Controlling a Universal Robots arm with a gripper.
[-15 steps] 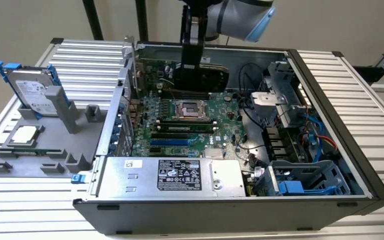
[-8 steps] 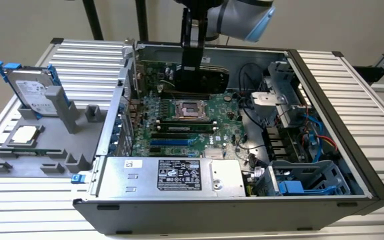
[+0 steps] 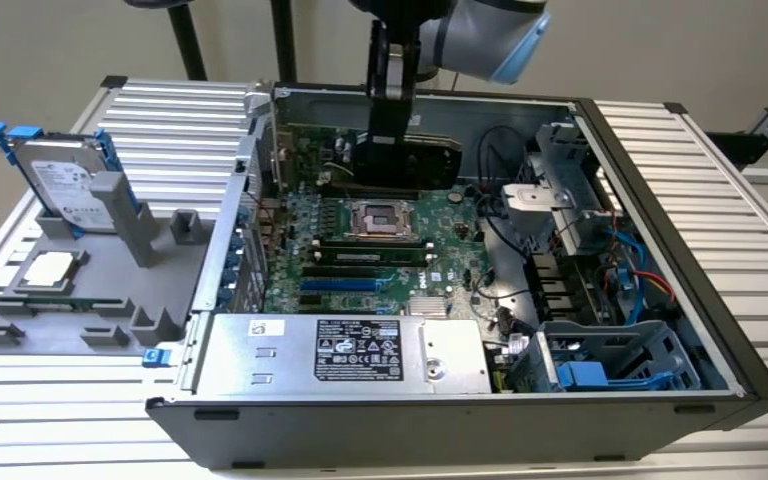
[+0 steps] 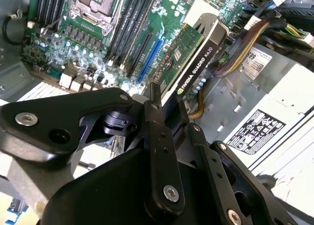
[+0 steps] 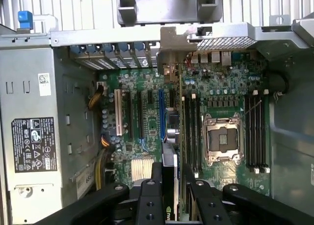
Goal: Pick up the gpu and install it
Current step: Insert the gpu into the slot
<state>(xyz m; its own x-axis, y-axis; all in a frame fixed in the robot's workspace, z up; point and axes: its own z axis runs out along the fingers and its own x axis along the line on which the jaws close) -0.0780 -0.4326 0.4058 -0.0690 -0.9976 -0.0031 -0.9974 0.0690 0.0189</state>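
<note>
The gpu (image 4: 190, 52) upright between the fingers (image 4: 157, 129), tight on it, above the motherboard (image 4: 169, 6)

Exterior view: the top edge cuts off the arm (image 3: 491, 30), and its gripper (image 3: 391, 160) hides much of the gpu (image 3: 435, 160) from us. In both wrist views the fingers (image 4: 159, 136) (image 5: 147, 198) cover the card's near end. We cannot tell whether its lower edge touches the motherboard (image 5: 147, 131).
</note>
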